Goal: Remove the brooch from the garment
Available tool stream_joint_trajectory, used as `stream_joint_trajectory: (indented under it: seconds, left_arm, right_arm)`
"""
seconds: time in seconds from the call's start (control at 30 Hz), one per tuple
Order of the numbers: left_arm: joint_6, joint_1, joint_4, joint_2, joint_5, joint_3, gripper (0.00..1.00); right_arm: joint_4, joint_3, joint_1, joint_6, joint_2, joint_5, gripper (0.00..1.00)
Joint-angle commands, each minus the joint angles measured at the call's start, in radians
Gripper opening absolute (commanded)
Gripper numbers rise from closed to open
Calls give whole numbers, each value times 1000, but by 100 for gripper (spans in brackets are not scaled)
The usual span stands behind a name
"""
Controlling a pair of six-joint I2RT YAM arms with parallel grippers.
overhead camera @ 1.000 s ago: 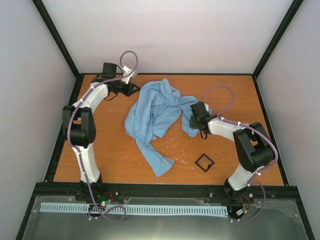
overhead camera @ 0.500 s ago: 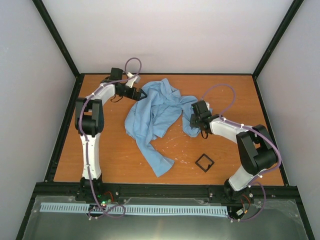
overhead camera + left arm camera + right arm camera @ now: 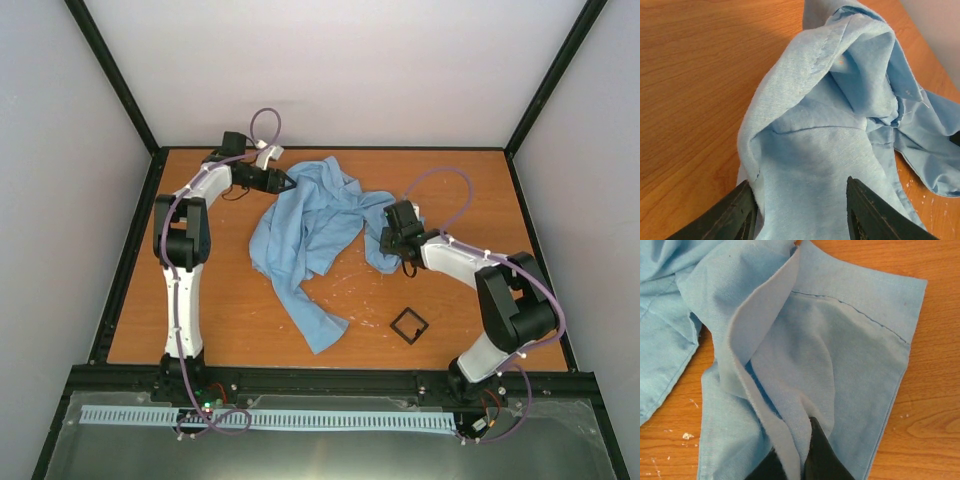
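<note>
Garment (image 3: 310,225): soft blue woven cloth with stitched hems, crumpled in loose folds on a smooth orange wood table (image 3: 230,300).
My left gripper (image 3: 797,190): jaws partly apart, astride a raised fold at the garment's far left edge, not pinching. I judge it is placed to take that fold and spread the cloth.
My right gripper (image 3: 802,435): closed tight on a doubled fold at the right edge, likely as an anchor.
Brooch: not visible in any view, probably hidden in the folds.
Frame (image 3: 408,325): small black hollow square, lying apart from the cloth.
</note>
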Motion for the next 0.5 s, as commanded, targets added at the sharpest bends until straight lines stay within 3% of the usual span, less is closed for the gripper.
stream_joint_trajectory:
  seconds: [0.0,0.1,0.13,0.2,0.27,0.37,0.47]
  left_arm:
    - [-18,5,-18,22,47,36,50]
    - [-14,5,-13,28,27,34,48]
    - [-16,5,-6,31,3,28,52]
    - [-16,2,12,39,-78,15,81]
    - [5,5,10,50,-128,12,89]
    - [14,9,11,52,-145,4,88]
    - [11,10,12,44,-94,-3,74]
  right_arm:
    - [1,9,-5,0,-49,13,3]
    - [-1,12,-7,-5,-64,14,3]
    - [-1,14,-8,-6,-68,13,3]
    - [-4,16,-8,-6,-73,12,3]
    - [-6,15,-9,-7,-78,8,3]
    - [-5,10,-9,-5,-84,4,3]
    - [-1,9,-9,-2,-86,1,2]
